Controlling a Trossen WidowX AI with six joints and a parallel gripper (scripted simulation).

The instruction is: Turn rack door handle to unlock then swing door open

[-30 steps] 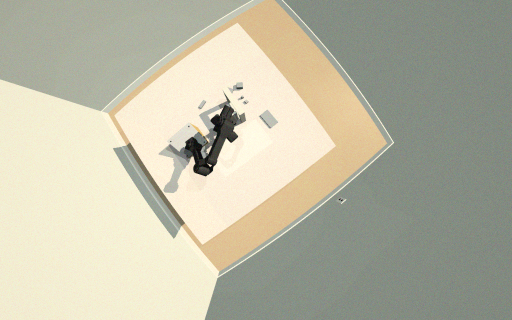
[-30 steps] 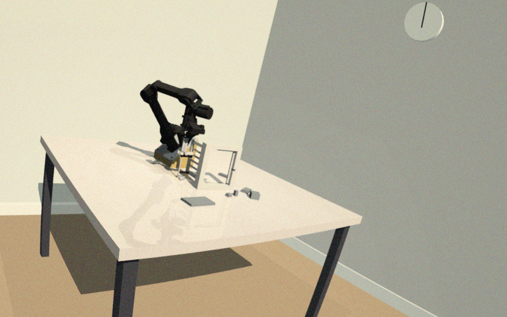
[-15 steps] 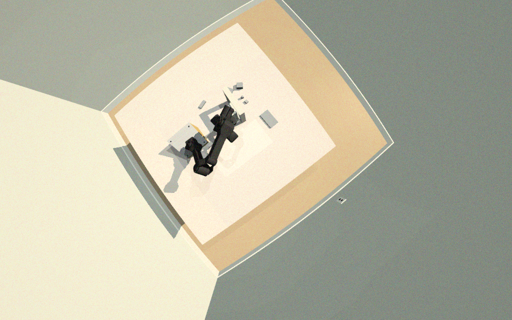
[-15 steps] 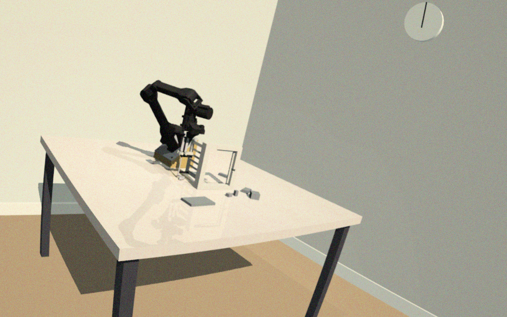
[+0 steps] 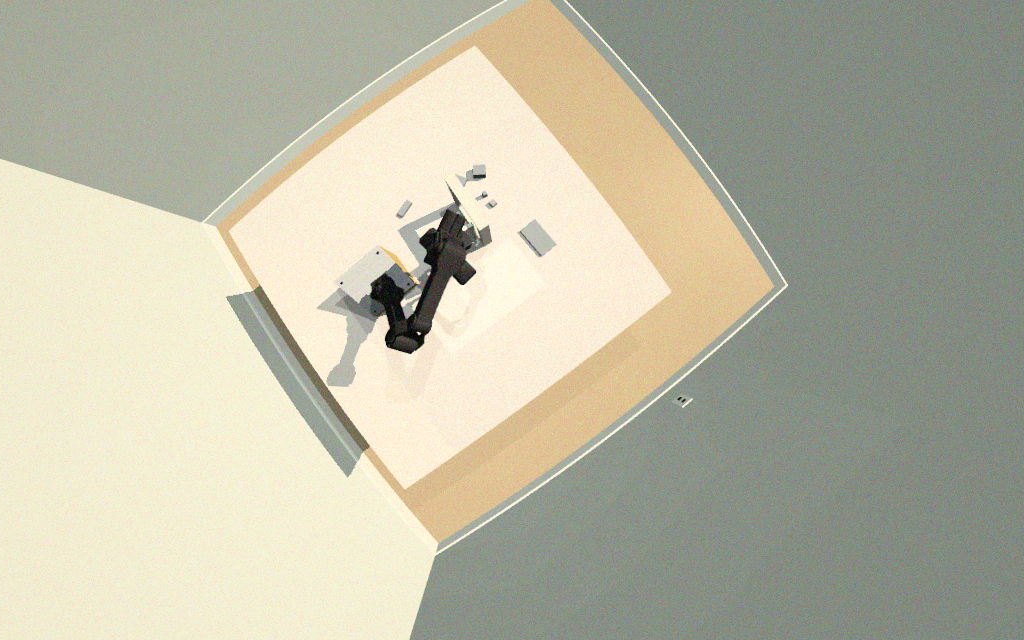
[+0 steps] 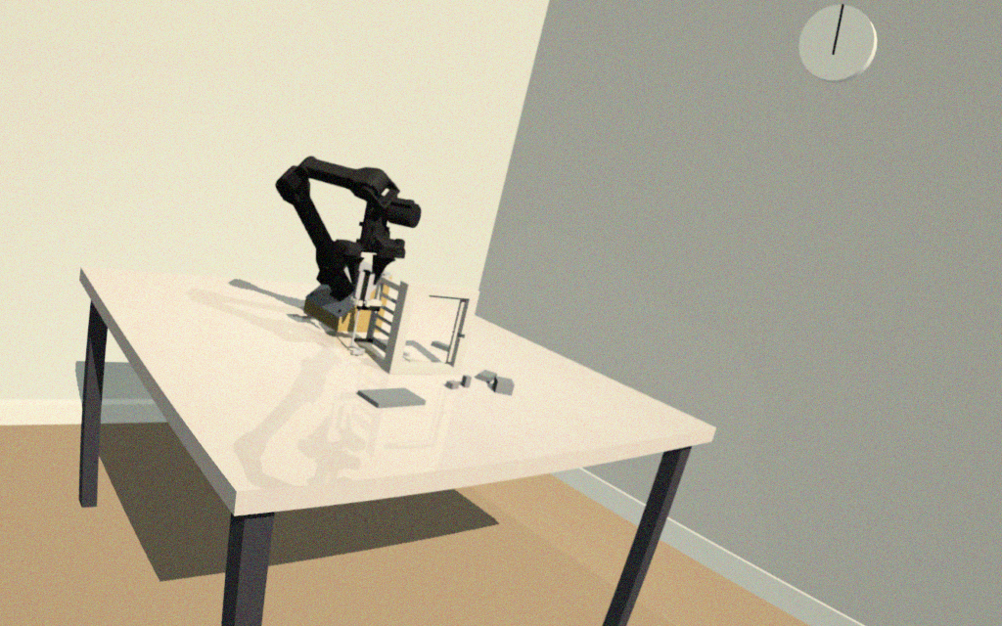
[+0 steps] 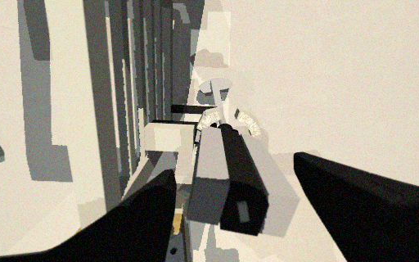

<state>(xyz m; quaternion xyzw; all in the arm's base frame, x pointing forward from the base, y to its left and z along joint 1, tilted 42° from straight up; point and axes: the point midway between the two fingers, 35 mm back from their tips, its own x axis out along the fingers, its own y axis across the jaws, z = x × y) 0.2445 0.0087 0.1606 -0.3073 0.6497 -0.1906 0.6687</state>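
Note:
The rack's pale frame (image 5: 464, 208) (image 6: 400, 330) stands on the table (image 6: 536, 412). Its barred door (image 6: 389, 300) (image 7: 96, 102) stands well out from the opening, roughly square to it; I cannot tell the exact angle. The upright handle (image 6: 367, 281) (image 7: 208, 155) has grey halves around a black core, now spread apart, and is held off the door by a pale bracket (image 7: 169, 137). My gripper (image 6: 366, 284) (image 7: 233, 169) points down with its black fingers open, one either side of the handle, with gaps showing on both sides. The arm hides the handle in the top view.
A flat grey slab (image 5: 537, 237) (image 6: 390, 397) and a grey block (image 5: 479, 170) (image 6: 502, 384) lie near the frame. Small pieces (image 5: 491, 203) (image 6: 452, 383) are beside them. Another block (image 5: 404, 208) lies beyond the door side. The arm's grey-and-yellow base (image 5: 365, 274) is close by.

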